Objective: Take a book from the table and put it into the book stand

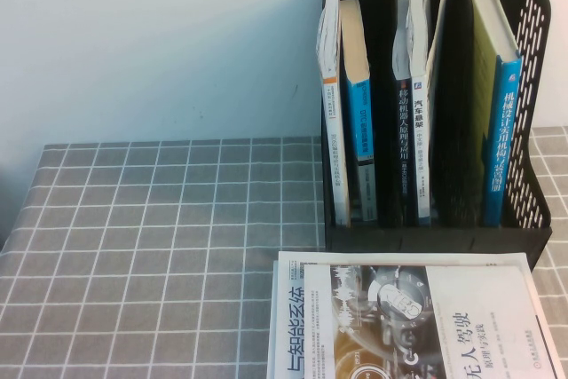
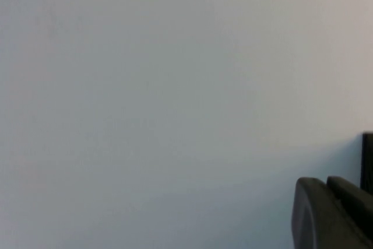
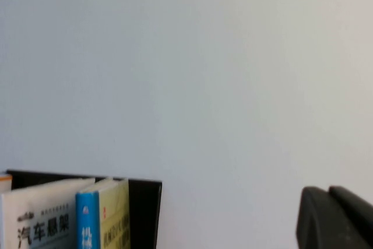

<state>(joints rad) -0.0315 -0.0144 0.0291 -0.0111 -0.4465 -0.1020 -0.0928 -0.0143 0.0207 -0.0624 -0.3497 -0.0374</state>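
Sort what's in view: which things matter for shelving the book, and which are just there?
Job: the book lying flat on the table; the book stand; left gripper and right gripper, both raised facing the wall.
Bystanders: shelved books already in the stand.

white paperback book with grey-black circular machine graphic (image 1: 408,317): flat on grey white-grid cloth table (image 1: 160,255) | black perforated plastic three-slot book stand (image 1: 532,130): just behind, holds upright books | grippers, fingers: visible in both wrist views

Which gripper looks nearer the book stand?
Probably right. The right gripper faces the wall with the book stand close in its view; the left gripper sees only a dark sliver. Neither arm shows in the high view.
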